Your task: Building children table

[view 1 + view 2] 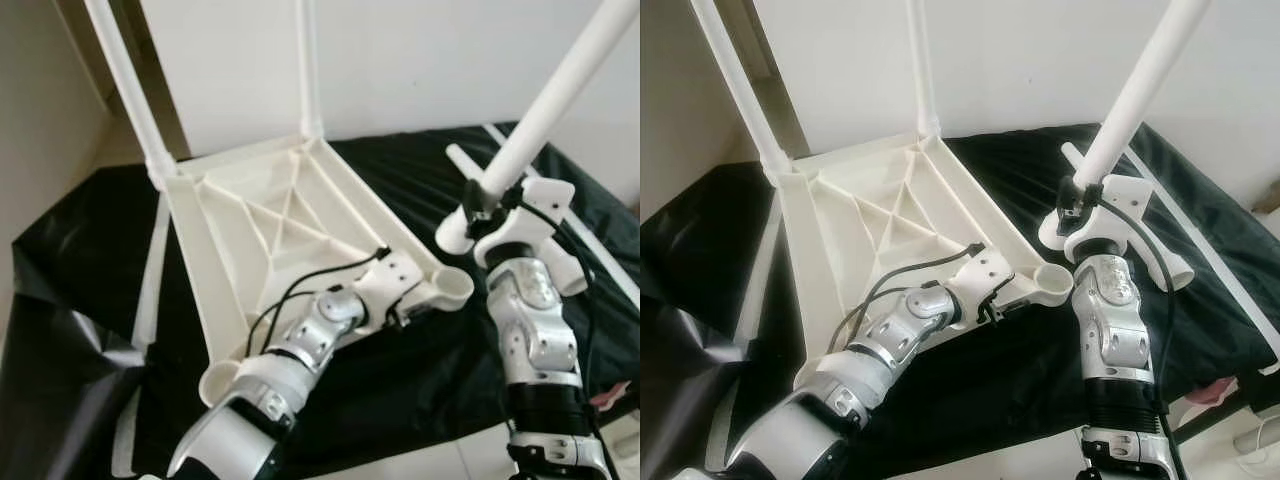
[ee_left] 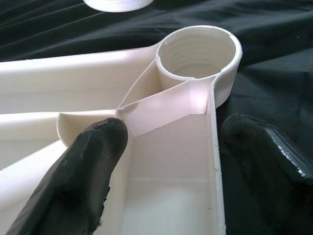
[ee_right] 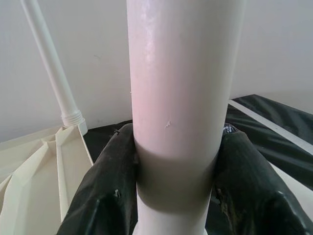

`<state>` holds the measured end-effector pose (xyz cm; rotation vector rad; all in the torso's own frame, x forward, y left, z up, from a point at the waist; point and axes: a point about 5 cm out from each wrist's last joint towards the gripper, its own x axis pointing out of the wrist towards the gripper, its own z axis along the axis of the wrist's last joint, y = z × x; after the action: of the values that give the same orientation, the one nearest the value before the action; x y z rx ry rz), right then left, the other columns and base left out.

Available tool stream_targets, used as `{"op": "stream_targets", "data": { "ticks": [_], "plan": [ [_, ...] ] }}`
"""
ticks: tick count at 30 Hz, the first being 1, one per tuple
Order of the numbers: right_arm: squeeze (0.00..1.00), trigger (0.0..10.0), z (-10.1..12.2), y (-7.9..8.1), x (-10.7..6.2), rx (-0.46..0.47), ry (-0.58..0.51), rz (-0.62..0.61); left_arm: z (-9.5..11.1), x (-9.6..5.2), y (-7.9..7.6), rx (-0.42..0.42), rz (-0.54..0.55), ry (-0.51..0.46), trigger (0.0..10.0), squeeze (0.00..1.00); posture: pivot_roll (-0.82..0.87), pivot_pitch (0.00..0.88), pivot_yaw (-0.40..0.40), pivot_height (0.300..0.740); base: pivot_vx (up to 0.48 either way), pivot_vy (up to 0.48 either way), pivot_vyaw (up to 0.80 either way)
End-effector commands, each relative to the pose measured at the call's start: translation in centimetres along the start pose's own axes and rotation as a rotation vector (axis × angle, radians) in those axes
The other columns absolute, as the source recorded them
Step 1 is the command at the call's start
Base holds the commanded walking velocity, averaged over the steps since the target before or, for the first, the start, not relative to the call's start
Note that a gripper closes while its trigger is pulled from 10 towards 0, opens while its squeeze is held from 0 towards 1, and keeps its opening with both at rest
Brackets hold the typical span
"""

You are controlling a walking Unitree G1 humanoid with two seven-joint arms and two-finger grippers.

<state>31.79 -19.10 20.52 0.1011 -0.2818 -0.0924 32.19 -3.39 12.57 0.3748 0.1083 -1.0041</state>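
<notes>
The white moulded-plastic tabletop [image 1: 270, 240] lies upside down on a black plastic sheet [image 1: 400, 380], its ribbed underside facing up. Two long white plastic legs already stand in its far corner sockets: one at the far left corner [image 1: 125, 85] and one at the far right corner [image 1: 310, 70]. The near right corner ends in an open round threaded socket [image 2: 198, 54] with nothing in it, and the near left corner socket [image 1: 222, 380] looks empty too.

The left gripper [image 1: 405, 300] reaches along the near right edge of the tabletop; its black fingers [image 2: 83, 166] are spread wide and straddle the thin side wall just behind the empty socket, one inside the tray-like recess and one outside, not visibly clamped on it. The right gripper [image 1: 1080, 205] is closed around a third white plastic leg [image 1: 1140, 85] near its lower end, holding it tilted, up and to the right, with its foot close to but apart from the open socket. Another white tube [image 1: 1200, 260] lies on the sheet to the right.

The parts look light, stiff and hollow, with smooth and probably slippery surfaces. The leg is best held low, near its threaded end, as it is now, so the long free end levers less against the fingers. The tabletop is best steadied by its rim wall or ribs beside the socket, since the thin walls may flex under a hard squeeze
</notes>
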Motion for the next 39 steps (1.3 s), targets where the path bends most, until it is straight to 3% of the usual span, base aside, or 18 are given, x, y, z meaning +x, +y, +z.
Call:
{"op": "stream_targets", "data": {
  "ticks": [1,10,12,18,27,29,39],
  "plan": [
    [0.0,10.0,0.4,0.0,0.0,0.006,-0.02,0.0,0.2,0.5,0.2,-0.011,0.099,0.006,10.0,0.0,-0.09,0.0,0.032,0.74,0.0,0.0,0.0],
    [0.0,10.0,0.2,0.1,-0.3,-0.025,-0.017,0.009,1.6,0.0,-1.8,-0.023,-0.129,-0.143,10.0,0.0,-0.09,0.0,0.03,0.74,0.0,0.0,0.0],
    [0.0,10.0,0.2,0.2,-0.5,-0.048,-0.024,0.006,2.6,-1.1,-2.8,0.0,-0.253,-0.241,10.0,0.0,-0.08,0.0,0.027,0.74,0.0,0.0,0.0],
    [0.0,10.0,0.4,0.9,-1.3,-0.078,-0.048,0.035,4.0,-3.5,-3.4,-0.014,-0.399,-0.362,10.0,0.0,-0.08,0.0,0.025,0.74,0.0,0.0,0.0],
    [0.0,10.0,0.7,1.0,-2.9,-0.034,-0.072,0.071,3.3,-4.9,-2.5,-0.002,-0.354,-0.379,10.0,0.0,-0.08,0.0,0.02,0.74,0.0,0.0,0.0],
    [0.0,10.0,0.3,0.9,-3.8,-0.01,-0.058,0.072,2.7,-5.3,-1.8,-0.027,-0.329,-0.349,10.0,0.0,-0.08,0.0,0.019,0.74,0.0,0.0,0.0],
    [0.0,10.0,-1.0,0.3,-5.1,-0.003,0.001,0.045,1.8,-5.9,-0.4,-0.022,-0.219,-0.284,10.0,0.0,-0.08,0.0,0.015,0.74,0.0,0.0,0.0]
  ]
}}
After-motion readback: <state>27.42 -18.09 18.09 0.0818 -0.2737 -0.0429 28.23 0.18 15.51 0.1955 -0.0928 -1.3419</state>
